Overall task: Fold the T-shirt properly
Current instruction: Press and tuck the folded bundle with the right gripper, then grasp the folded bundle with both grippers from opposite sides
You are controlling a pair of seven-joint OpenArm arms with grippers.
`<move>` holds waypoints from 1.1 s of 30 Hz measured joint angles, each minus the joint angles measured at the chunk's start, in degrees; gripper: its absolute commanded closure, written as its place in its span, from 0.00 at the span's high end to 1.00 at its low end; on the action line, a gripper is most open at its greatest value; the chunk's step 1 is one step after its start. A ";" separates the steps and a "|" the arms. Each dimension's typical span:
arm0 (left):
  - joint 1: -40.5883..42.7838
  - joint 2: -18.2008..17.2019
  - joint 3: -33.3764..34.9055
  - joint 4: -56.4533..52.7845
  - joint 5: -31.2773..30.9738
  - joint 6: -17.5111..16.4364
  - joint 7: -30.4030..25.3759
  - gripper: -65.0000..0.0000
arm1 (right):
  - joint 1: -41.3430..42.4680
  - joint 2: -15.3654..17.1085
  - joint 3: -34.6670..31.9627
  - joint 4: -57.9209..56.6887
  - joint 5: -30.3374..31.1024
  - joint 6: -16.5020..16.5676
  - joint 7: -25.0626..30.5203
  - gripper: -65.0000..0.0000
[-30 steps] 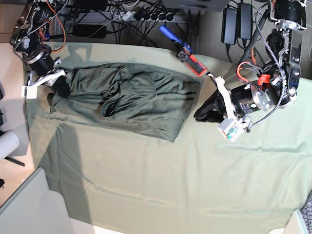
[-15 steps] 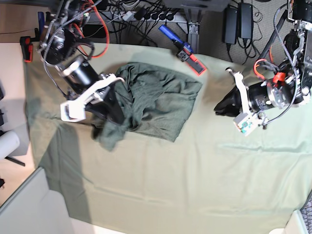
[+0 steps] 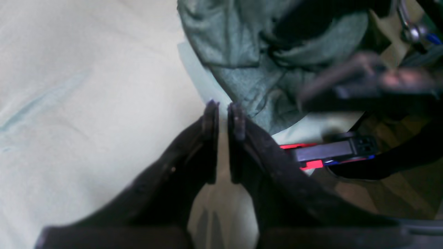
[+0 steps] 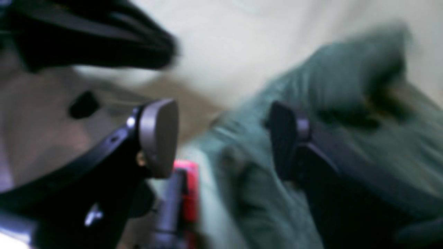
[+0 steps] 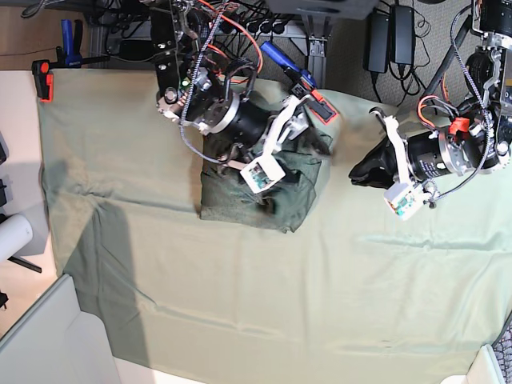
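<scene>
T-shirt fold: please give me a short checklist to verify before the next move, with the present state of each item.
1. Right fingers released the cloth: ok, they stand wide apart with nothing between them.
2. Left fingers empty: ok, nearly shut with no cloth in them, over the pale mint-green table cloth.
3. Dark olive-green knit T-shirt lies as a compact folded bundle: ok.
4. Fold edges aligned: cannot tell, the right arm covers much of it.
5. Red and black clamp at the table's far edge is apart from the shirt: cannot tell, the arm hides the gap.
</scene>
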 measured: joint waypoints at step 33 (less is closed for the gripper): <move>6.10 -0.04 4.96 20.92 -7.56 -0.55 8.04 0.09 | 3.76 4.09 26.69 -3.43 -5.81 0.13 9.70 0.00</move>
